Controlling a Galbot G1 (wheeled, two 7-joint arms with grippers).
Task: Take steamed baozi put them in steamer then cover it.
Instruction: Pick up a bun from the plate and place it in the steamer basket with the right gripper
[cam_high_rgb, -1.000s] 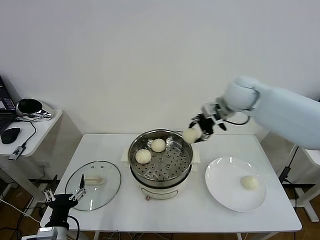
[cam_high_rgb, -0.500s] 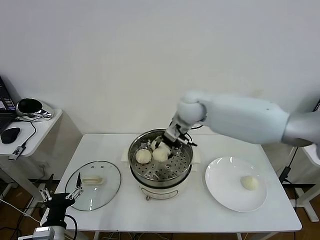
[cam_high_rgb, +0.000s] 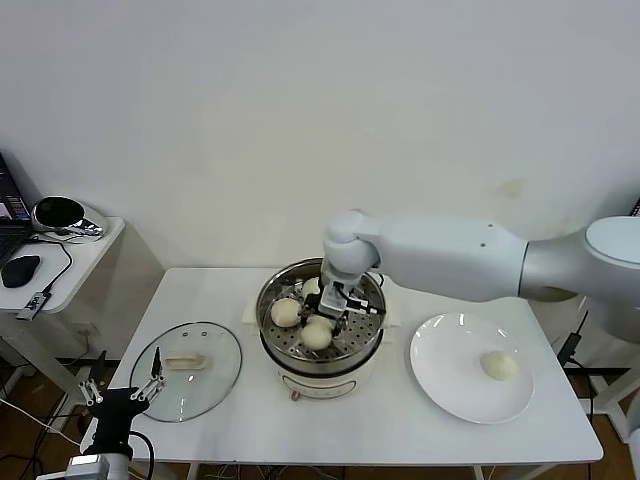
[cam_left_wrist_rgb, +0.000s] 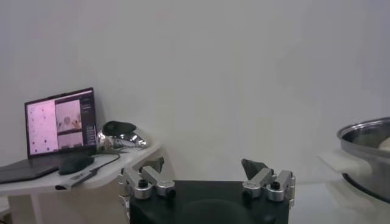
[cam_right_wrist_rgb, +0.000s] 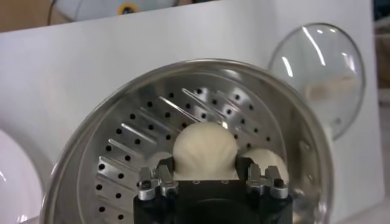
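Right gripper (cam_high_rgb: 322, 322) reaches down into the steamer (cam_high_rgb: 372, 330), its jaws pinching a bao (cam_high_rgb: 317, 336) from both sides just over the perforated floor. The wrist view shows this bao (cam_right_wrist_rgb: 205, 150) filling the gap between the two fingers (cam_right_wrist_rgb: 157, 181), low in the steel basket (cam_right_wrist_rgb: 140, 109). The white right arm (cam_high_rgb: 450, 258) stretches across from the robot's right, over the back rim of the steamer.

A second bao (cam_high_rgb: 286, 312) sits on the perforated floor on the steamer's left side, close beside the held one. A third bao (cam_high_rgb: 311, 287) shows partly behind the gripper, near the steamer's back. The fourth bao (cam_high_rgb: 497, 365) lies alone on the white plate (cam_high_rgb: 445, 385) to the steamer's right, well apart from the others.

The glass cover (cam_high_rgb: 215, 375) lies flat on the table (cam_high_rgb: 360, 430) left of the steamer, its cream handle (cam_high_rgb: 185, 360) facing up; it also shows in the right wrist view as a clear disc (cam_right_wrist_rgb: 323, 67) beyond the steamer rim.

The left gripper (cam_high_rgb: 122, 392) waits raised above the table's near left corner, just beside the cover's edge, jaws spread and holding nothing. Its wrist view shows the fingers (cam_left_wrist_rgb: 149, 180) apart, with a laptop (cam_left_wrist_rgb: 60, 122) and a mouse (cam_left_wrist_rgb: 75, 162) on a side table (cam_left_wrist_rgb: 116, 159) beyond.
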